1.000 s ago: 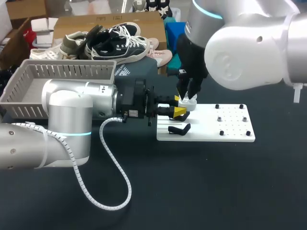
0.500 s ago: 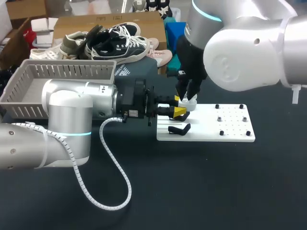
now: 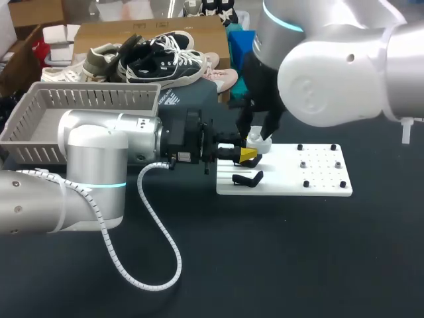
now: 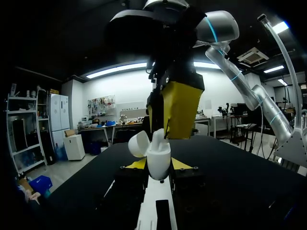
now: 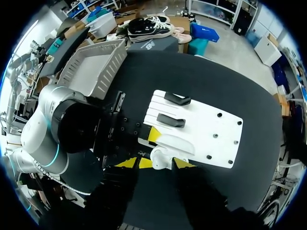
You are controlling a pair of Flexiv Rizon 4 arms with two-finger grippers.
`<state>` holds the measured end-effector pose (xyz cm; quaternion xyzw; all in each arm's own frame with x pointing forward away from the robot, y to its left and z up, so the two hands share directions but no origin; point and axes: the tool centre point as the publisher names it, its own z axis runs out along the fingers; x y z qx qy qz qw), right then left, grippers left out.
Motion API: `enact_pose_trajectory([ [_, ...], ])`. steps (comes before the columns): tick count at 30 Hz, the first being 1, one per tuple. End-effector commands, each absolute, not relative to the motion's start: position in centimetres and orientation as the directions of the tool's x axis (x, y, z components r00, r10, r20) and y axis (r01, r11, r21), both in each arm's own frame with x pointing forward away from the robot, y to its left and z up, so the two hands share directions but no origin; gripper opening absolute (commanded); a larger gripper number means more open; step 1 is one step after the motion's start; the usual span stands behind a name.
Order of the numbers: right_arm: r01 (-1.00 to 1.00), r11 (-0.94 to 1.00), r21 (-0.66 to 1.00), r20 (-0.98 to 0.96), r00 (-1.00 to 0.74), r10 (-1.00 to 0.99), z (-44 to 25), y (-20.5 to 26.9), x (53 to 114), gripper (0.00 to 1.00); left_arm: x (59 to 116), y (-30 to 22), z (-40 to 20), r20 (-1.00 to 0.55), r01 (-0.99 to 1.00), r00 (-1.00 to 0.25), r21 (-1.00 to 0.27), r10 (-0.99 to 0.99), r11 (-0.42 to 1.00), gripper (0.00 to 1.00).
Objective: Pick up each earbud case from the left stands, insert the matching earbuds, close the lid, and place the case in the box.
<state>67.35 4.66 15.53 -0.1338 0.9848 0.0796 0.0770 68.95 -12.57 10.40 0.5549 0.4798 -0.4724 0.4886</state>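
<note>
A white earbud case [image 4: 158, 160] stands with its lid [image 4: 138, 143] open, and my left gripper [image 4: 158, 165] is shut on its lower body. An earbud stem [image 4: 159, 137] sticks up out of it. In the head view the case [image 3: 259, 141] sits at the left end of the white board [image 3: 311, 173], with my left gripper [image 3: 246, 155] reaching in from the left. My right gripper [image 3: 258, 134] hangs straight over the case, fingers apart and holding nothing. From the right wrist the case [image 5: 162, 157] lies just ahead of my right gripper [image 5: 156, 163].
Two black stands [image 5: 177, 99] [image 5: 171, 120] are fixed on the board's left part, and black pegs [image 3: 319, 164] dot its right part. A grey basket [image 3: 79, 99] stands at the back left. A white cable [image 3: 159, 232] loops from my left arm onto the dark table.
My right gripper's fingers have spread apart over the case. Before, they were pinched together on something white there. The left arm and the case have stayed put.
</note>
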Motion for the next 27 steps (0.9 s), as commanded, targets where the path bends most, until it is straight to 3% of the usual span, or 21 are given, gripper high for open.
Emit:
enact_pose_trajectory([
  [1,-0.278,0.951,0.134,-0.175,-0.951,-0.253,16.1,4.7,67.2,0.92,69.1,-12.6,10.4,-0.993,0.994,0.094,0.09,0.069,-0.063,0.0],
  [4,-0.279,0.951,0.134,-0.181,-0.95,-0.253,16.6,4.6,66.9,1.0,69.1,-12.6,10.4,-0.993,0.994,0.094,0.09,0.069,-0.063,0.0],
  [27,-0.202,0.978,0.054,-0.099,-0.976,-0.196,16.1,0.7,66.1,1.0,69.1,-12.6,10.4,-0.993,0.994,0.094,0.09,0.069,-0.063,0.0],
])
